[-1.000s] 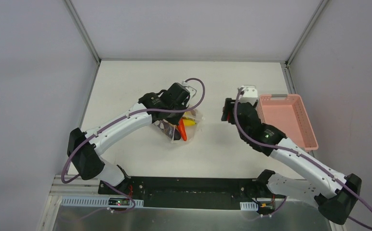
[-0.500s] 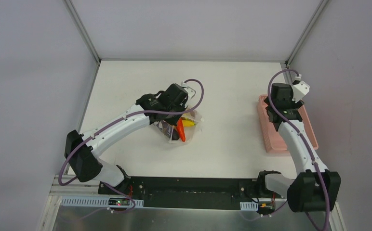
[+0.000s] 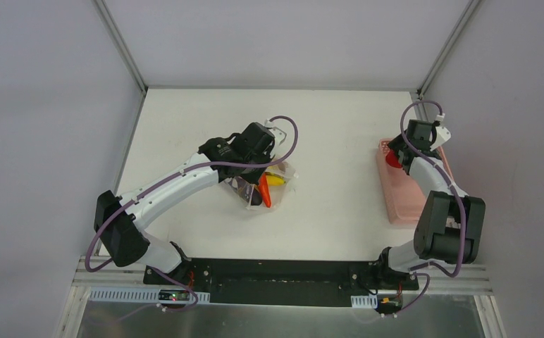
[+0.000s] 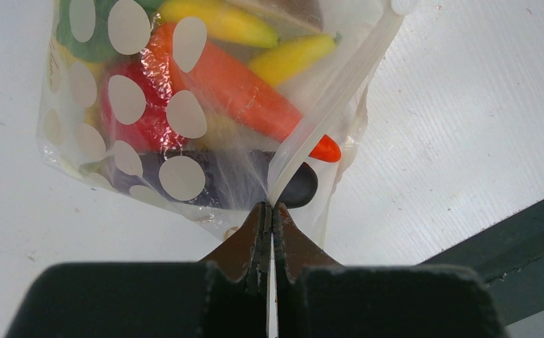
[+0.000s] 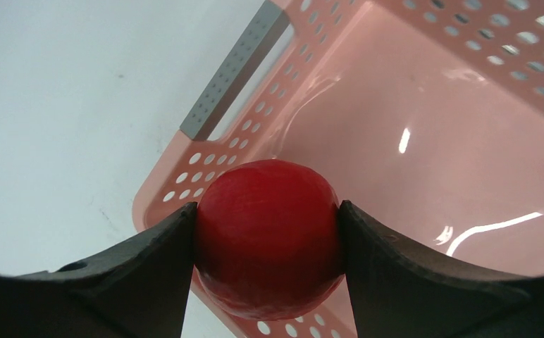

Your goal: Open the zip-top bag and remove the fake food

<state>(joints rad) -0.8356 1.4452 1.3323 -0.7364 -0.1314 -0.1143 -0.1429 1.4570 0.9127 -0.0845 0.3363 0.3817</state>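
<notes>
The clear dotted zip-top bag (image 3: pixel 269 184) lies mid-table, its mouth open, holding fake food: yellow bananas (image 4: pixel 290 58), an orange carrot (image 4: pixel 241 88), red, green and dark purple pieces. My left gripper (image 4: pixel 270 206) is shut on the bag's zip edge (image 4: pixel 325 113); in the top view it (image 3: pixel 255 165) sits over the bag. My right gripper (image 5: pixel 268 218) is shut on a red round toy fruit (image 5: pixel 269 236) and holds it over the far-left corner of the pink basket (image 5: pixel 431 141); the fruit also shows in the top view (image 3: pixel 393 158).
The pink slotted basket (image 3: pixel 396 197) stands at the table's right edge, its inside bare in the right wrist view. A grey perforated strip (image 5: pixel 234 70) forms the handle on its far rim. Grey walls enclose the table on three sides.
My right arm swung from beside the bag to the right, carrying the red fruit over the pink basket's far end. The left arm and the bag stayed put.
</notes>
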